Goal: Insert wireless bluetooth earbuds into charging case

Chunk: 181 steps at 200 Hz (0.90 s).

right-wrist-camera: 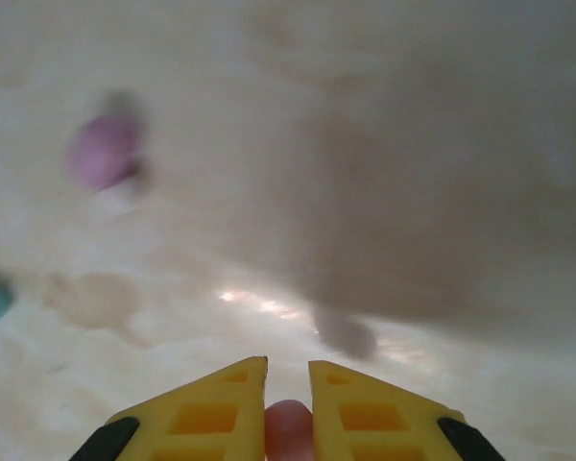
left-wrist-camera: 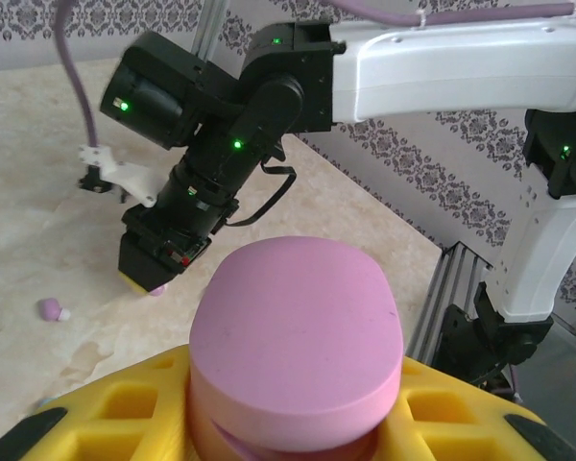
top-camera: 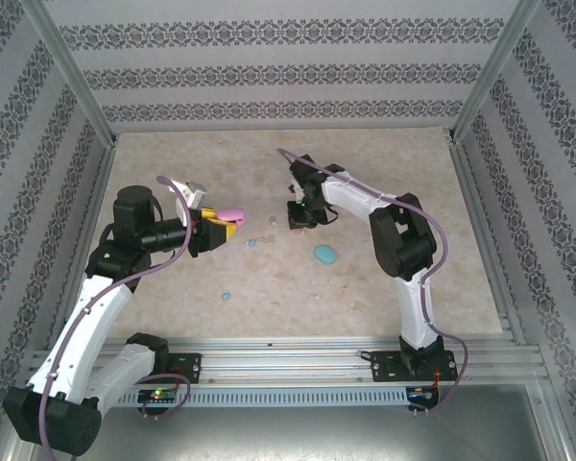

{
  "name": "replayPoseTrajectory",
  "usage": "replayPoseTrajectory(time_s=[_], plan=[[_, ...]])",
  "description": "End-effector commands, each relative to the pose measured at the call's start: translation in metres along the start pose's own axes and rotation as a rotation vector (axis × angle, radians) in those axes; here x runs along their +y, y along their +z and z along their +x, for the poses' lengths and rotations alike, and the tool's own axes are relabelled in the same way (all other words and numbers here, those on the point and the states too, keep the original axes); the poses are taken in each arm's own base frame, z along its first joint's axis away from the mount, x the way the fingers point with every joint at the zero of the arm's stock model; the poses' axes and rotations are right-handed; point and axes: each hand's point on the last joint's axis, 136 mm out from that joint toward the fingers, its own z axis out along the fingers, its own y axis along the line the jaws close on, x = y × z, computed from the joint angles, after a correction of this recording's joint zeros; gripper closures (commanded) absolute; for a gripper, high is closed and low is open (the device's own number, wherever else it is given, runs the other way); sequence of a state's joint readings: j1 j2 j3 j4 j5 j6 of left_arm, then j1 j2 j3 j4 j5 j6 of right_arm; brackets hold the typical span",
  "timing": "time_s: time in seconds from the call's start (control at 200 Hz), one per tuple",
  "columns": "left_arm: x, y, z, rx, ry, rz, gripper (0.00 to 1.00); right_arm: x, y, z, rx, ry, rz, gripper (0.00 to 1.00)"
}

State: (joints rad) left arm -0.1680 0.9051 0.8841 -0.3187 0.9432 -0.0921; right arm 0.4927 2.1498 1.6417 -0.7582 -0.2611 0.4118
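Top external count: 2 oval cases, 4 buds, 2 tools.

Cases:
- 1 pink-purple oval plastic case (top-camera: 233, 212), matte and smooth with a flat top and rounded edges. It is clamped in the left tool (top-camera: 226, 224), off the bench (top-camera: 394, 173). Left wrist view shows a seam low on its front.
- 1 light blue oval plastic case (top-camera: 324, 254) lies flat on the bench, near the right arm's elbow and apart from both tools.

Buds:
- 2 light blue pebble-shaped plastic buds lie on the bench. 1 (top-camera: 252, 242) is between the 2 tools, and 1 (top-camera: 225, 296) is nearer the arm bases.
- 1 loose pink-purple plastic bud (left-wrist-camera: 50, 309) is round with a paler stub on 1 side. It lies on the bench near the right tool (right-wrist-camera: 288, 365).
- 1 gripped pink-purple plastic bud (right-wrist-camera: 288, 430) is smooth and rounded. It is pinched in the narrow gap between the right tool's 2 yellow latticed fingers (right-wrist-camera: 211, 408).

The right tool is low over the bench, and I cannot tell whether it touches. No bud is in either case.

The bench is beige and marbled, slightly glossy, with darker blotches. A blurred teal shape sits at the left edge of the right wrist view; I cannot tell whether it is a bud or a case.
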Motion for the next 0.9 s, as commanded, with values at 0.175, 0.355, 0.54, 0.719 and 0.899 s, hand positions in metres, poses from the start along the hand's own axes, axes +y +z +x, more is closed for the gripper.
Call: replayPoseTrajectory(time_s=[0.175,0.355,0.54,0.719,0.899], plan=[[0.007,0.009,-0.011,-0.058,0.026,0.039,0.96,-0.013,0.004,-0.008,-0.009,0.163,-0.025,0.64],[0.013,0.015,-0.012,-0.056,0.028,0.047,0.96,-0.010,-0.024,-0.006,-0.040,0.168,-0.078,0.57],[0.014,0.023,-0.016,-0.056,0.055,0.086,0.97,0.046,-0.114,0.001,-0.213,-0.075,-0.294,0.56],[0.009,0.032,-0.024,-0.065,0.063,0.157,0.96,0.109,-0.203,0.045,-0.422,-0.482,-0.404,0.49],[0.002,0.037,-0.026,-0.062,0.084,0.206,0.96,0.147,-0.235,0.071,-0.519,-0.620,-0.506,0.41]])
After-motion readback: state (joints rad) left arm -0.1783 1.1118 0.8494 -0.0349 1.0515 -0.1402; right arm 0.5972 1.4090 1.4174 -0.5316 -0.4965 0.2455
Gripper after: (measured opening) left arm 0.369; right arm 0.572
